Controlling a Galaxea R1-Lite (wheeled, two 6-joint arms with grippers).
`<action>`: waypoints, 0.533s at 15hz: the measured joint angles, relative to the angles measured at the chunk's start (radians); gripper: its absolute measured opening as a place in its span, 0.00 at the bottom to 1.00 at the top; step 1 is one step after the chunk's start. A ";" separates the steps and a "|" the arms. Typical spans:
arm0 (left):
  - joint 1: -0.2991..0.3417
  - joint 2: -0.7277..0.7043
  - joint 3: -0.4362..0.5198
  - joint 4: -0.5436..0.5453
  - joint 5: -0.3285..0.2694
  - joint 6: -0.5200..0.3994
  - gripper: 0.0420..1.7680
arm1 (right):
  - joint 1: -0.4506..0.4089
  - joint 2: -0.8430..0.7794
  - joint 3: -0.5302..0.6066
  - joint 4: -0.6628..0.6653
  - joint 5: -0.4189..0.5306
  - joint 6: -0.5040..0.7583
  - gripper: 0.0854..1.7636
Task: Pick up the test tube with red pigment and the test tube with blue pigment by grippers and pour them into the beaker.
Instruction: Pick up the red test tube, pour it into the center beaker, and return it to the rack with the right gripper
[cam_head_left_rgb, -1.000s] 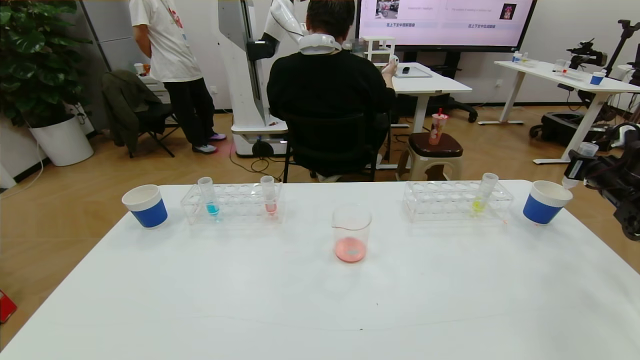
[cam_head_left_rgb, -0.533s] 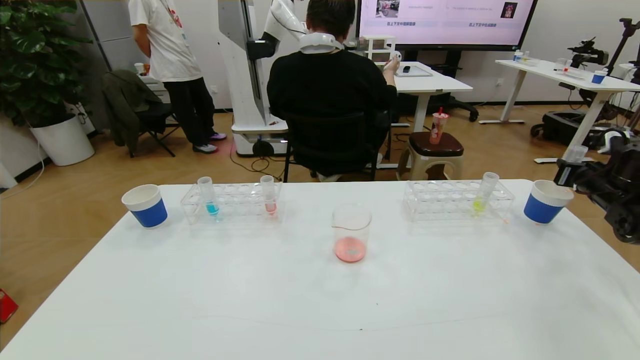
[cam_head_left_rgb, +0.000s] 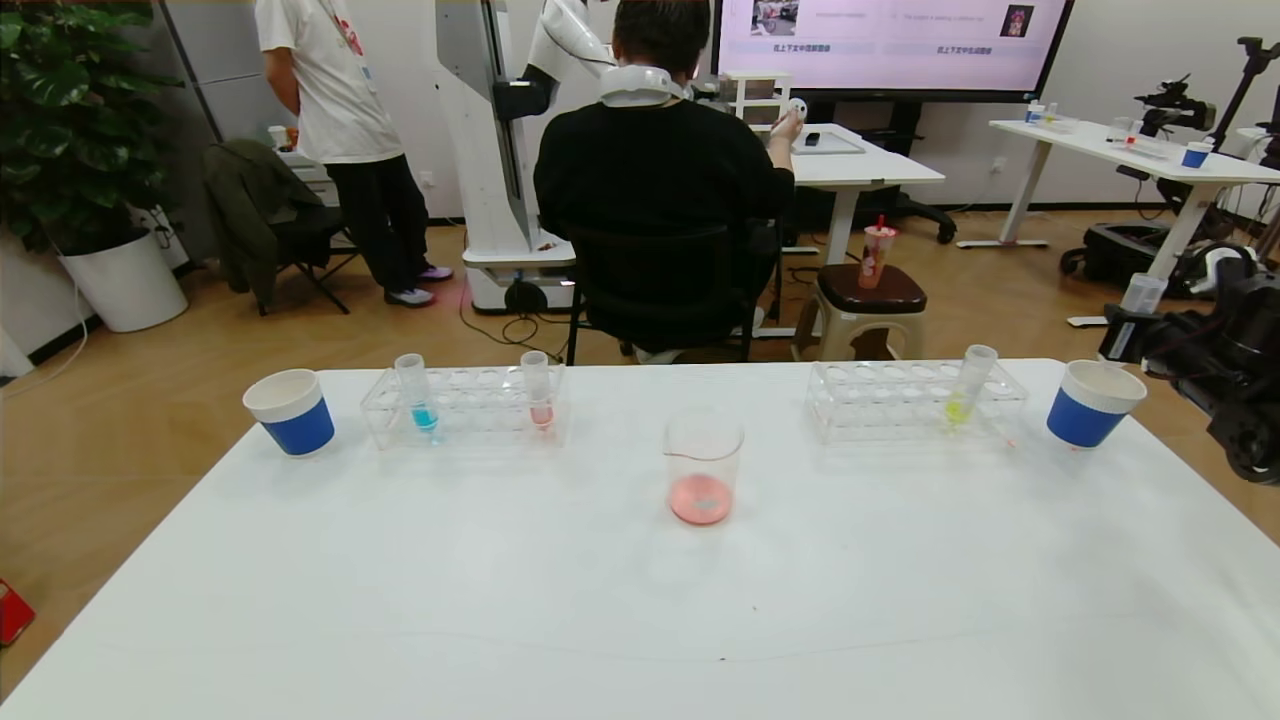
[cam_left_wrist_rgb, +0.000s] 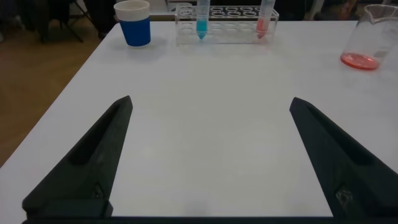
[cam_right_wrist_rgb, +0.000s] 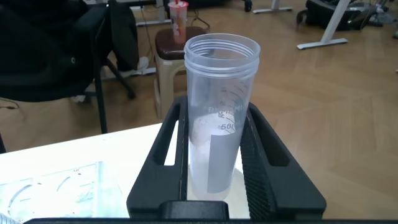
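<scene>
Bright even light — soft shadows, edges bowed

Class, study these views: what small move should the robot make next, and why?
Probably lower the right gripper so its empty clear plastic tube goes into the nearby blue-and-white paper cup. The clear glass beaker already holds red liquid, so that tube looks spent. The open left gripper faces the cyan-blue tube, not yet picked up.

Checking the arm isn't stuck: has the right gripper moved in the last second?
Yes. The right gripper, shut on an empty tube, has drifted left relative to the right-hand cup.
</scene>
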 joint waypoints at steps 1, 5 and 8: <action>0.001 0.000 0.000 0.000 0.000 0.000 1.00 | 0.002 0.002 0.010 -0.003 0.000 0.000 0.26; 0.000 0.000 0.000 0.000 0.000 0.000 1.00 | -0.001 0.042 0.025 -0.058 -0.001 -0.001 0.26; 0.000 0.000 0.000 0.000 0.000 0.000 1.00 | -0.001 0.078 0.048 -0.090 -0.001 -0.001 0.26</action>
